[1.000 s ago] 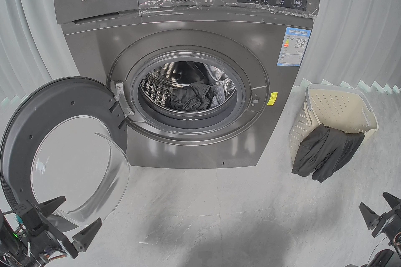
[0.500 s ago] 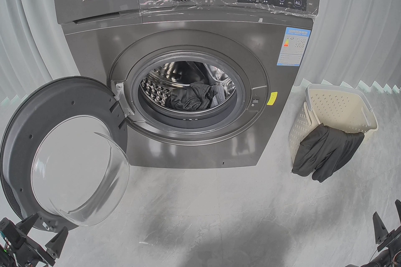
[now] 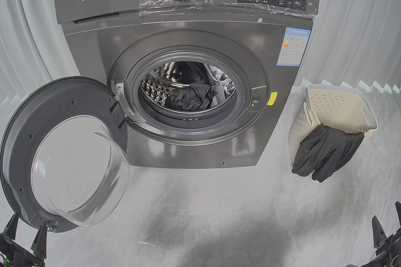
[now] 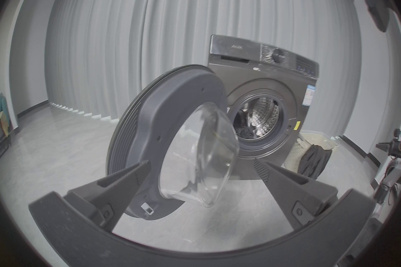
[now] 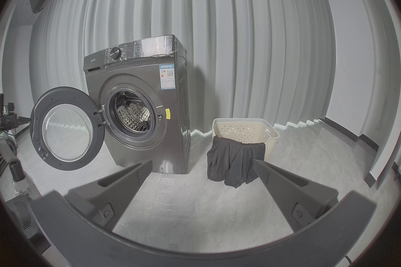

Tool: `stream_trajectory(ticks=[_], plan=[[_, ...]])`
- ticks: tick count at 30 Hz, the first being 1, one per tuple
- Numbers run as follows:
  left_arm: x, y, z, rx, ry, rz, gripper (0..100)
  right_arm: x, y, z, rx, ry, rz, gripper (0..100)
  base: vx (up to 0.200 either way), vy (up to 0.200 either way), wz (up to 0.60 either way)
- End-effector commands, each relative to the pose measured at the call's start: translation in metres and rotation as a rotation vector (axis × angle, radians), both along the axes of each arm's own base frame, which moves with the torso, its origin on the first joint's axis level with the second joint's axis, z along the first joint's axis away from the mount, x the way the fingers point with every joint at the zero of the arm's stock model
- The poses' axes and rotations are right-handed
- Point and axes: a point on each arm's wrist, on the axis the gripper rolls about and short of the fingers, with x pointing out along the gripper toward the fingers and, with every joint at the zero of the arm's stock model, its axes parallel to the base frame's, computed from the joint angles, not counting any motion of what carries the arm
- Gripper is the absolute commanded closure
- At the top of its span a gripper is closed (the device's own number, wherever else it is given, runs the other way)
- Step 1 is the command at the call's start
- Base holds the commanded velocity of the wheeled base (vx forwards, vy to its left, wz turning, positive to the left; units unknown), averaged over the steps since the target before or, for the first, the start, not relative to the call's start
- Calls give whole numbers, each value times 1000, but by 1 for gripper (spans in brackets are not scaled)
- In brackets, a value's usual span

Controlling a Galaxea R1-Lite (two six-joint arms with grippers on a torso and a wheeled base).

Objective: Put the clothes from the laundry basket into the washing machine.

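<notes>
Nearest, the left tool [image 4: 200, 165] sits low just before the open door [image 3: 25, 130], its fingers spread wide with nothing between them. The right tool [image 5: 201, 165] sits low on the other side, also spread and empty, well apart from the laundry basket [image 3: 338, 107]. The cream basket stands on the floor [image 3: 217, 205] just beside the washing machine [image 3: 96, 51], a dark garment [image 3: 326, 151] draped over its front rim. Farther in, more dark clothes [image 3: 190, 97] lie in the drum [image 3: 154, 88]; a pale curtain [image 3: 367, 9] hangs behind
</notes>
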Motion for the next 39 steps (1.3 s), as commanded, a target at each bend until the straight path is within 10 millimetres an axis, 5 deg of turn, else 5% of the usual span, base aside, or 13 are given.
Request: stream_trajectory(ticks=[1, 12, 39], plan=[[-8, -1, -8, 25, -64, 4, 0, 0, 0, -5, 1, 5, 7, 0, 0, 0, 0], [-7, -3, -14, 101, -2, -89, 0, 0, 0, -5, -6, 5, 10, 0, 0, 0, 0], [-7, -2, -15, 84, -3, -71, 0, 0, 0, -5, -6, 5, 10, 0, 0, -200, 0]])
